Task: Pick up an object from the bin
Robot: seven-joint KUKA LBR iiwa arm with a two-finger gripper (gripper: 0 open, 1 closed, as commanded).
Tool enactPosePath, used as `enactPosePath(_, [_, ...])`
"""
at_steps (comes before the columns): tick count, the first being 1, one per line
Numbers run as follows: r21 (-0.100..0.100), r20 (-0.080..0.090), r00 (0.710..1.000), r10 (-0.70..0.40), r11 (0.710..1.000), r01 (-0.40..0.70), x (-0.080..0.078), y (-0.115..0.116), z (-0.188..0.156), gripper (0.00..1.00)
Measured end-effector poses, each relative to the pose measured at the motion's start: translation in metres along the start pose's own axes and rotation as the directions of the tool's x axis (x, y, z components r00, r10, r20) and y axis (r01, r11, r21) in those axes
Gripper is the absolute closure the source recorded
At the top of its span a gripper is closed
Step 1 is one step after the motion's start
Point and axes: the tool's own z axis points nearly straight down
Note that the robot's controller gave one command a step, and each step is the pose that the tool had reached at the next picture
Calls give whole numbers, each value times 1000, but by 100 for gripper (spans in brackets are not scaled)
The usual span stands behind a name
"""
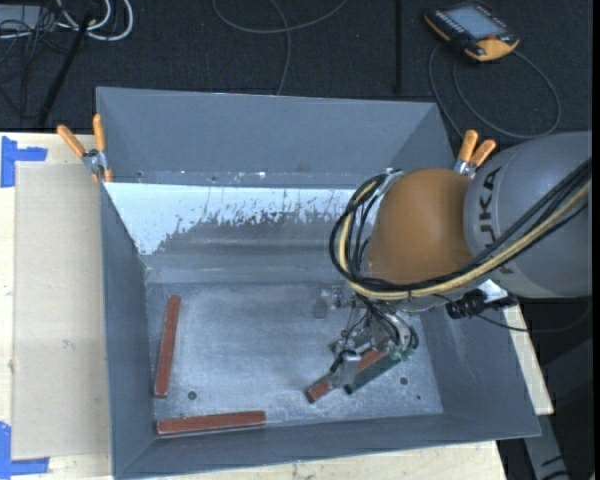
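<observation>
My gripper (366, 348) hangs low over the right part of the bin floor, under the arm's orange cover. A short red-brown flat stick (323, 388) lies tilted right below it. The stick's lower left end rests on the floor and its upper right end runs in under the gripper, where it is hidden. Whether the stick is held I cannot tell.
Two more red-brown sticks lie in the bin: one (166, 346) stands lengthwise along the left wall, the other (211, 423) lies along the front wall at the lower left. The arm and its cables cover the bin's right side.
</observation>
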Motion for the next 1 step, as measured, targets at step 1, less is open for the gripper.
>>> enactPosePath(1, [0, 0, 1000, 0, 1000, 0, 0, 0, 0, 0])
